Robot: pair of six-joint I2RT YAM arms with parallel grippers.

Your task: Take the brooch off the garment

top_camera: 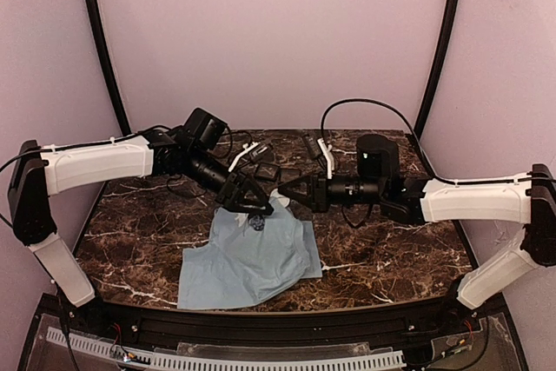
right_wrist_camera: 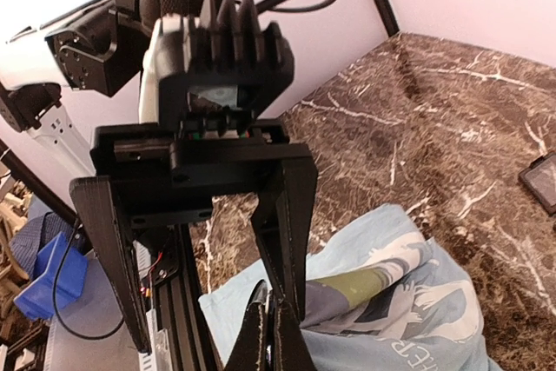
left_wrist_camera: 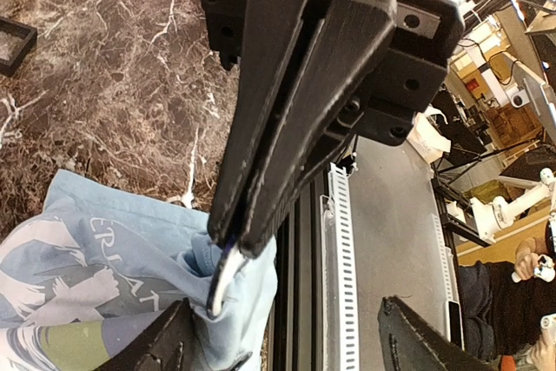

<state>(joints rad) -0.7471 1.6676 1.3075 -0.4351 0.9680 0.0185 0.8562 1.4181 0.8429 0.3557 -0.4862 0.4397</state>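
Observation:
A light blue shirt (top_camera: 252, 258) lies on the marble table, its top edge pulled up toward the two grippers. My right gripper (top_camera: 281, 191) is shut on the brooch (left_wrist_camera: 221, 280), a thin dark disc seen edge-on with a pale rim. Blue fabric (left_wrist_camera: 248, 288) bunches around the disc's lower end. In the right wrist view the brooch (right_wrist_camera: 258, 291) shows as a dark sliver between my right gripper's (right_wrist_camera: 276, 312) closed tips. My left gripper (top_camera: 254, 206) stands open, one finger on each side of the right gripper's tips (left_wrist_camera: 282, 323). The shirt's print (right_wrist_camera: 408, 288) faces up.
Small square black trays (top_camera: 265, 171) and cables lie at the back of the table, behind the grippers. One tray (left_wrist_camera: 13, 41) shows in the left wrist view and one (right_wrist_camera: 540, 182) in the right wrist view. The black front rail (top_camera: 278, 327) runs just below the shirt.

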